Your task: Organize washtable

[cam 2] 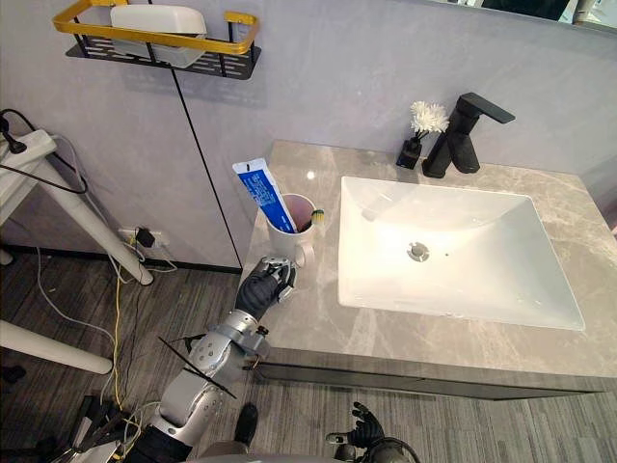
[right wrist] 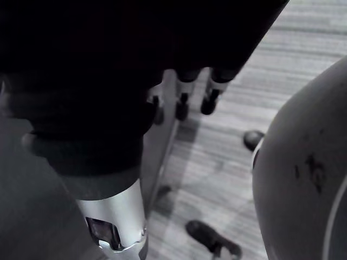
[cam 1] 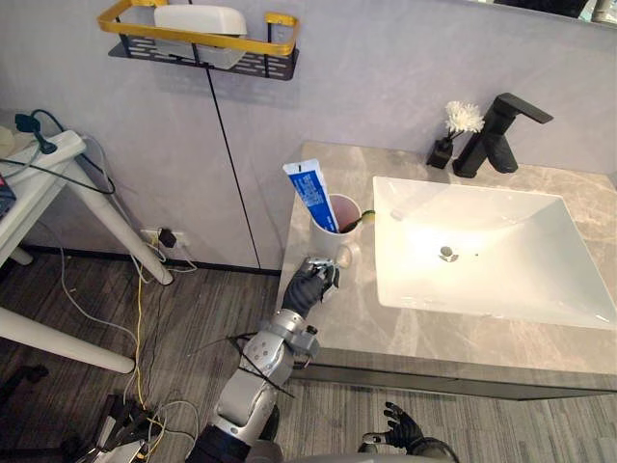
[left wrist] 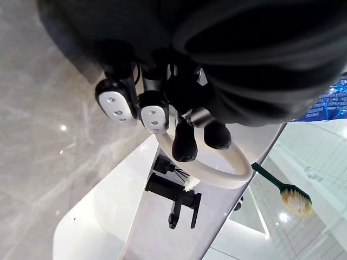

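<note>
Left robot hand clamped on white cup by its handle: rigid, breakable, likely top-heavy with toothpaste tube; keep upright.

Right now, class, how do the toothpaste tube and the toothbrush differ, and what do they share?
The toothpaste tube is broad, blue and white; the toothbrush is thin and green. The tube rises high above the rim, leaning away from the sink; the toothbrush barely clears it on the sink side. Both stand in the cup.
</note>
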{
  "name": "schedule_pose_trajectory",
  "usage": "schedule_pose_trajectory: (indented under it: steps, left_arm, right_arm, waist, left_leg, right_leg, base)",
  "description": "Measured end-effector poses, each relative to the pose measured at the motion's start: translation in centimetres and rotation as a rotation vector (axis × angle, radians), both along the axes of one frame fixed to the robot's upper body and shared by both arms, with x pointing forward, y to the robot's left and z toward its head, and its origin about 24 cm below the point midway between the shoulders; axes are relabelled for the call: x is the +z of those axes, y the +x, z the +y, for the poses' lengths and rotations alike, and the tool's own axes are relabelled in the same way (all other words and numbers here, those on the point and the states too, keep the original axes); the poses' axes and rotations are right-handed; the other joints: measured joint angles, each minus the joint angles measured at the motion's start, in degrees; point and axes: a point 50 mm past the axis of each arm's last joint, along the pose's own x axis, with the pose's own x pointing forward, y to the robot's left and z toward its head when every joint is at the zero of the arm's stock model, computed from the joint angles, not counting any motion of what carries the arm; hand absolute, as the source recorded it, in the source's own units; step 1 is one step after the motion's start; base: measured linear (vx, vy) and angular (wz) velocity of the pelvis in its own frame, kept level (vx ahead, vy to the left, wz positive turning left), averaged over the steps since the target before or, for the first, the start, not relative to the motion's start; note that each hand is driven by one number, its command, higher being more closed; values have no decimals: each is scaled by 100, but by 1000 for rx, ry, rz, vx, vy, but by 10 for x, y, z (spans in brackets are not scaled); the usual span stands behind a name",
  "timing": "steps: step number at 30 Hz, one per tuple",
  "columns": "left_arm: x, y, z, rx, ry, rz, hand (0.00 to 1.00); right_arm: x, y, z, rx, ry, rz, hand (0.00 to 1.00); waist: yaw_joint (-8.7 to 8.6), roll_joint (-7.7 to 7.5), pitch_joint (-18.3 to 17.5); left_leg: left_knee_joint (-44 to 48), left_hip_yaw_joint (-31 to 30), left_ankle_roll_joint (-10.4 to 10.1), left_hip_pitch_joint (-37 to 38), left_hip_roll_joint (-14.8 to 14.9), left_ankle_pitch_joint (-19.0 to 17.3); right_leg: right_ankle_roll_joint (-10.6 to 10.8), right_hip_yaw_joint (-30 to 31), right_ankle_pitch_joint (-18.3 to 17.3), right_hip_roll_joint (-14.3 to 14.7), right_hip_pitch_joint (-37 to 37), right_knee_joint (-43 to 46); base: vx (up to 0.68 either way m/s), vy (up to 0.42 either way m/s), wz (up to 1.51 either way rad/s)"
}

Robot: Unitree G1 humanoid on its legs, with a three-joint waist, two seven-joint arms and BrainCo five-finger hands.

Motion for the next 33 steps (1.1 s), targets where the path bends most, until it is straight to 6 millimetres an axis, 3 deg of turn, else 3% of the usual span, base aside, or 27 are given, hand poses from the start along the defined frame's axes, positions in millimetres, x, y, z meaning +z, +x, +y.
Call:
schedule_pose_trajectory:
  steps: [12, 28, 33]
  left_arm:
    - [0, 6, 16, 98, -31, 10, 100]
    - [11, 16, 24, 94, -149, 11, 100]
    - [12, 17, 28, 92, -140, 2, 100]
  right_arm:
    - [0, 2, 2, 9, 1, 0, 0]
    - [0, 2, -2, 10, -8, 2, 0]
    - [-1, 3, -2, 13, -8, 7, 0]
  waist:
    - [1, 2, -3]
    - [-23, -41, 16]
    - [-130, -58, 33]
  left_leg:
    - [-23, -65, -1, 29, -6, -1]
    - [-2, 78, -2, -152, 3, -3]
    - [-2, 81, -1, -152, 1, -3]
  right_leg:
    - [1, -106, 1, 7, 88, -47]
    - [9, 54, 89, 12, -156, -111]
    - [11, 94, 92, 8, -161, -110]
  base:
    - [-1, -3, 2]
    - [-4, 2, -5]
    - [0, 0, 0]
